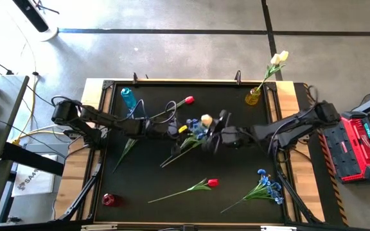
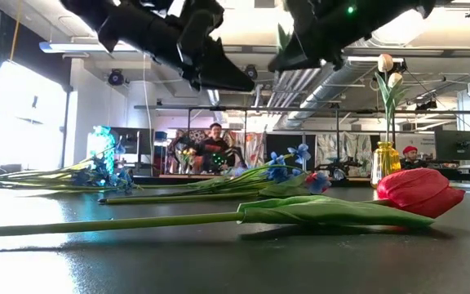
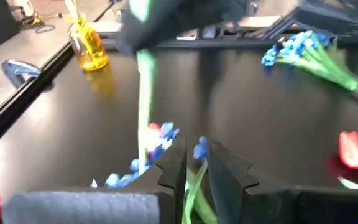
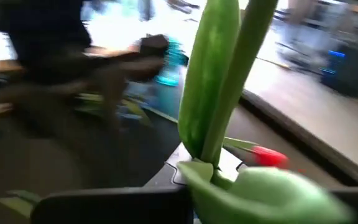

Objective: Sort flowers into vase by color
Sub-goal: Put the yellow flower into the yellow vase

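While both arms meet over the middle of the black table [image 1: 140, 186], I see the right gripper [image 1: 209, 140] pinching the green stem of a cream tulip [image 1: 205, 120], lifted above the mat. My left gripper [image 1: 175, 128] sits just beside it, fingers nearly together. A red tulip [image 1: 212, 183] lies near the front edge.

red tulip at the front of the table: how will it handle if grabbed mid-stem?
The red tulip probably droops: its stem is long and thin, with the bloom heavy at one end. Likely light. It lies flat, so rolling seems unlikely, though the leaf could snag an end effector.
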You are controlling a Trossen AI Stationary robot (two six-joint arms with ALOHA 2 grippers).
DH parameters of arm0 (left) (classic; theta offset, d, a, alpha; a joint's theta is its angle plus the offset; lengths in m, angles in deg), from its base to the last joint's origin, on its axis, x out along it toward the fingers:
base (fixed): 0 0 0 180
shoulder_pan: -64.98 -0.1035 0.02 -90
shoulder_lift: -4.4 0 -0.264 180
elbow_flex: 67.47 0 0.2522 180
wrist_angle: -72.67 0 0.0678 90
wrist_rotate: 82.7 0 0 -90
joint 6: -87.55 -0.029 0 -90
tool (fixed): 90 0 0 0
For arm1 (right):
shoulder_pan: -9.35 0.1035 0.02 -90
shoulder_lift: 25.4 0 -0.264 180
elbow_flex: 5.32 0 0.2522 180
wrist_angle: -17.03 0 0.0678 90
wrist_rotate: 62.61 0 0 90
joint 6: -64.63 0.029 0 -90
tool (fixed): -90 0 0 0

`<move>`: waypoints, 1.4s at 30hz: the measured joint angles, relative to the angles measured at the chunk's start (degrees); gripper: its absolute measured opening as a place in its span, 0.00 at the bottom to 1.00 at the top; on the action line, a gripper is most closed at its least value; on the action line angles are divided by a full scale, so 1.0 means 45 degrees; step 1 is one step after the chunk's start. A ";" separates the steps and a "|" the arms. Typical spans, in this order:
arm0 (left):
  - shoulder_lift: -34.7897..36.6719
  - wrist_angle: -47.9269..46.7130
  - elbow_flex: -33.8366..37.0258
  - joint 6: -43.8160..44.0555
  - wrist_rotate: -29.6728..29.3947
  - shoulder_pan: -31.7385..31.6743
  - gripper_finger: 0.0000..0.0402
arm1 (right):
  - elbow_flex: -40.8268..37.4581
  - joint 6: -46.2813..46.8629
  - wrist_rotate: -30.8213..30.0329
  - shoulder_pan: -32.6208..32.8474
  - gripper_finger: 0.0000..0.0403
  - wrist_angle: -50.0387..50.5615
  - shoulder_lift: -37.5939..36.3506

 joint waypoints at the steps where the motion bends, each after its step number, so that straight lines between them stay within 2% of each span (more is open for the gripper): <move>1: 0.0000 -0.0089 0.0000 -0.0002 -0.0019 -0.0077 0.14 | 0.0185 0.0217 -0.0263 -0.0157 0.01 0.0779 -0.0205; 9: 0.0000 -0.0345 0.0005 -0.0301 -0.0359 -0.0342 0.14 | 0.2056 0.1060 -0.0747 -0.1971 0.01 0.6666 -0.2178; 15: -0.0363 -0.0251 -0.0006 -0.0583 -0.1093 -0.0290 0.14 | 0.3443 0.0827 -0.0778 -0.3113 0.00 0.9145 -0.3294; 21: -0.1403 -0.0359 0.0000 -0.0672 -0.2215 -0.0314 0.14 | 0.4839 0.0953 -0.1785 -0.4945 0.00 1.1969 -0.4324; 24: -0.2156 -0.0258 0.0000 -0.0756 -0.2842 -0.0314 0.14 | 0.5084 0.1190 -0.1641 -0.6193 0.00 1.2748 -0.4804; 28: -0.3027 0.0119 0.0010 -0.0950 -0.3760 -0.0384 0.14 | 0.5091 0.1264 -0.0660 -0.7847 0.00 1.3265 -0.5240; 34: -0.3168 0.0233 0.0010 -0.1099 -0.3794 -0.0700 0.14 | 0.5087 0.0992 -0.0454 -0.9364 0.00 1.3653 -0.5398; 42: -0.2987 0.0604 0.0010 -0.1295 -0.3549 -0.0843 0.14 | 0.5072 0.1246 0.0174 -1.0449 0.00 1.3633 -0.5350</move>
